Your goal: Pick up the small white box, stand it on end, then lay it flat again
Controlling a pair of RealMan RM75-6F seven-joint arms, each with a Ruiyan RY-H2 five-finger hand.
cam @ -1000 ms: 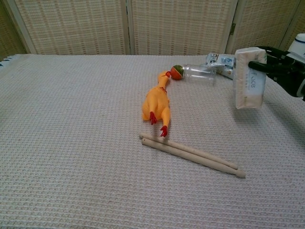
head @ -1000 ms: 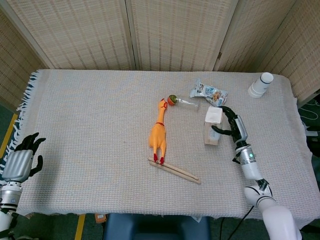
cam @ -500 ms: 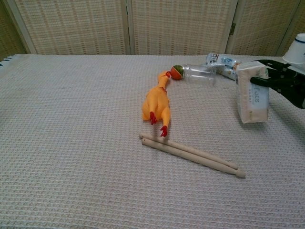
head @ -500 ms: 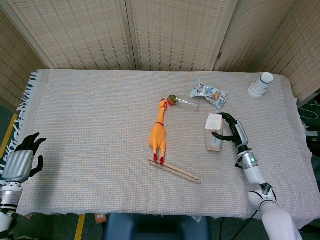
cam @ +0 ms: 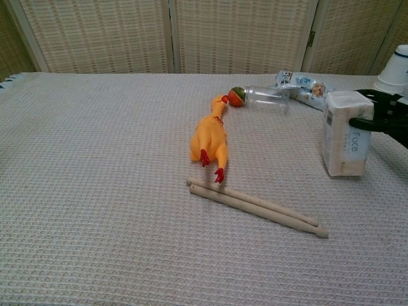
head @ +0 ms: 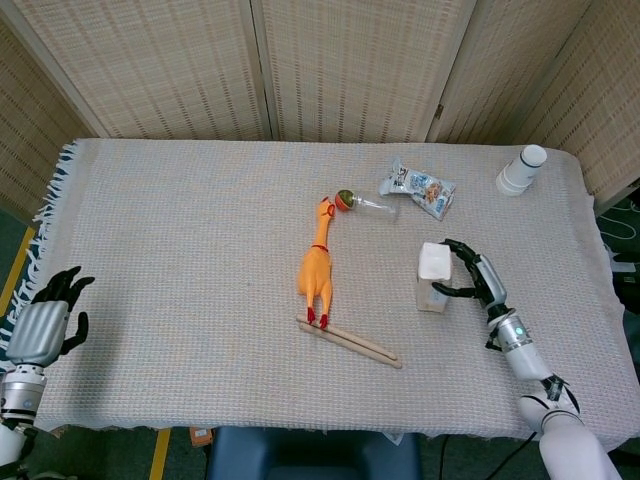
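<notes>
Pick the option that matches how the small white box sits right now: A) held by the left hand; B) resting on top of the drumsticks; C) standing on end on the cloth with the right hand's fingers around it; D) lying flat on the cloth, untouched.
C: the small white box stands tall on its narrow end on the cloth, and the right hand has fingers around its upper part.
</notes>
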